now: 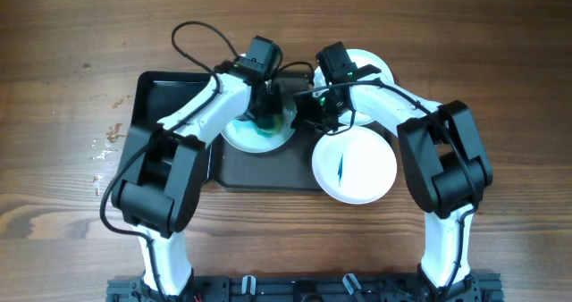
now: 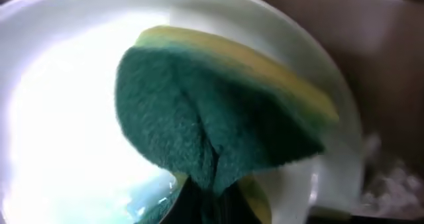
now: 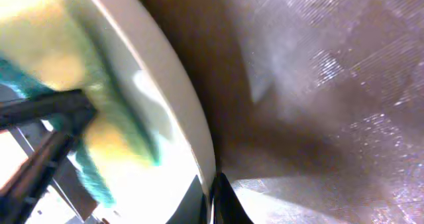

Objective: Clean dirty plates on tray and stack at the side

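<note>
left fingers (image 2: 199,207) clamp sponge (image 2: 212,118) onto dirty plate (image 2: 66,118) to scrub | right fingers (image 3: 228,201) at its rim, probably steadying; closure not visible

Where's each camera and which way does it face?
Overhead: above table, facing straight down; tray, left gripper, right gripper.
Left wrist: on left arm, facing sponge on plate; own fingers below.
Right wrist: on right arm, facing along plate rim and tray; both fingers show.
Shared: both wrist views show sponge and plate.
</note>
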You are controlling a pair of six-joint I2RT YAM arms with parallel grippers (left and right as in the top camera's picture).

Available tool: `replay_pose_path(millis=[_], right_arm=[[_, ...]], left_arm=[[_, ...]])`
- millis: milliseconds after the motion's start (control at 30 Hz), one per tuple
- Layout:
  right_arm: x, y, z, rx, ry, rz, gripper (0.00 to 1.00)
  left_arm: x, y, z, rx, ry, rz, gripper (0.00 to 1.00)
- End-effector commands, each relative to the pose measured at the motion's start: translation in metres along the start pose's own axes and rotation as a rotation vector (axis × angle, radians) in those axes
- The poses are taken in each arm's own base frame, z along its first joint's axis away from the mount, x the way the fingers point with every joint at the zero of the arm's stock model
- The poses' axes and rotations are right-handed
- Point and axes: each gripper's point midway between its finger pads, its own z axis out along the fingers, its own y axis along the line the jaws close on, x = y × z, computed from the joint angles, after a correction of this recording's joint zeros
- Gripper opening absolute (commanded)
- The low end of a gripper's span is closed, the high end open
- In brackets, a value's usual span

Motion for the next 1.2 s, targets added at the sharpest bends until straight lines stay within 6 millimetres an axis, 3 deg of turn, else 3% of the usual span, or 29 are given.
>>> replay_pose_path(millis=[0,167,367,500,633,733,867,1167], right_arm=[[0.003,-0.02,0.015,0.064,0.018,0.027,0.04],[0.003,-0.021,0.015,0.07,0.014,0.034,0.05],[-0.003,-0.011,-0.001,0.08,-0.043,-0.017,0.04],[-0.013,-0.001,-0.032,0.198,-0.185,-0.109,0.04],[-0.016,0.008,-0.076,0.38,-0.373,-0.194,0.04],[-0.012,0.023,-0.122,0.539,-0.563,-0.264,0.04],[-0.001,0.04,-0.162,0.692,-0.742,-0.333,0.04],[0.027,0.067,-0.207,0.971,-0.979,-0.493,0.04]], left_arm=[[-0.036,0.043,-0.035,-0.084,-0.09,-0.16,0.04],[-0.053,0.081,-0.098,-0.094,-0.127,-0.26,0.04],[-0.046,0.114,-0.14,-0.107,-0.142,-0.327,0.04],[-0.044,0.126,-0.143,-0.121,-0.131,-0.356,0.04],[-0.045,0.131,-0.143,-0.123,-0.134,-0.367,0.04],[-0.046,0.13,-0.143,-0.122,-0.138,-0.367,0.04],[-0.046,0.13,-0.143,-0.122,-0.136,-0.367,0.04],[-0.046,0.13,-0.143,-0.122,-0.136,-0.367,0.04]])
